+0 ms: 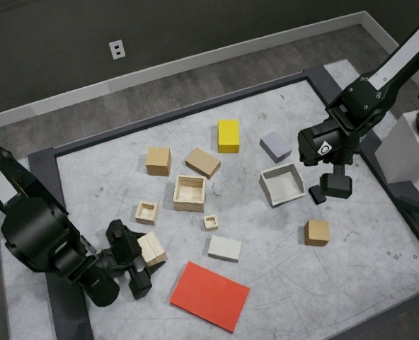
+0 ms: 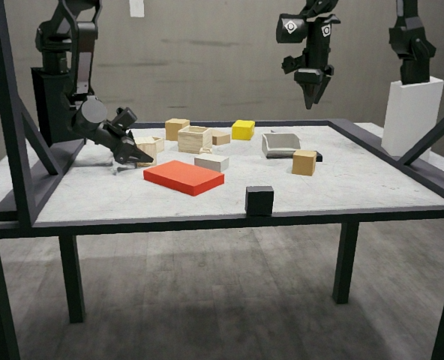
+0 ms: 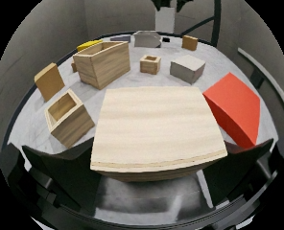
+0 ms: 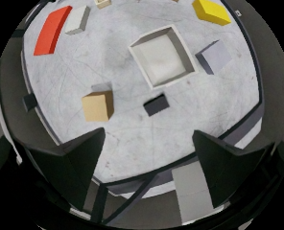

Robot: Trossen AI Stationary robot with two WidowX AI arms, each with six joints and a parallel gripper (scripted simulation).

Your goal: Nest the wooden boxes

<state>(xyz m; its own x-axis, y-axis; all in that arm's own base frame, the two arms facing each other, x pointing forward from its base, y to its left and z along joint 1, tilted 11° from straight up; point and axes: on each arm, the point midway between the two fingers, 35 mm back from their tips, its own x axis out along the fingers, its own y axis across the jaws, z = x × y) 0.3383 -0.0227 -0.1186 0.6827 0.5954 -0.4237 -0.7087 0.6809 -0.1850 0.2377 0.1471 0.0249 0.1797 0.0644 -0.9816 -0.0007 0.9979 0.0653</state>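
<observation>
Four wooden boxes are spread over the grey table (image 1: 268, 270) (image 2: 292, 197), and none is nested in another. The largest box seen open, a square one in pale grained wood (image 1: 190, 193) (image 2: 194, 139) (image 3: 104, 64), is set upright near the middle. A smaller pale wooden box (image 1: 146, 212) (image 2: 159, 144) (image 3: 70, 117) is stood with its opening up, nearer the left arm, and a tiny pale wooden box (image 1: 210, 222) (image 2: 205, 150) (image 3: 150, 64) is placed open side up near the large one.

The fourth, a pale wooden box with a plain closed face uppermost (image 1: 151, 246) (image 2: 147, 153) (image 3: 156, 125), is flanked by the fingers of the left gripper (image 1: 153, 249) (image 2: 146, 154) (image 3: 152, 134). That gripper is closed on it, low over the table, and the box is gripped. Its open side cannot be made out.

The right gripper (image 1: 335, 183) (image 2: 311, 104) (image 4: 150, 133) is held wide open and high above the table, with nothing between its fingers. Below it, a light grey open tray (image 1: 282, 184) (image 2: 282, 145) (image 3: 147, 39) (image 4: 163, 55) and a small black block (image 1: 317, 194) (image 2: 319, 156) (image 4: 155, 104) can be seen. A flat red slab (image 1: 209, 296) (image 2: 183, 177) (image 3: 235, 110) (image 4: 52, 31) is laid near a whitish rectangular block (image 1: 224, 248) (image 2: 211, 161) (image 3: 187, 68) (image 4: 78, 20).
</observation>
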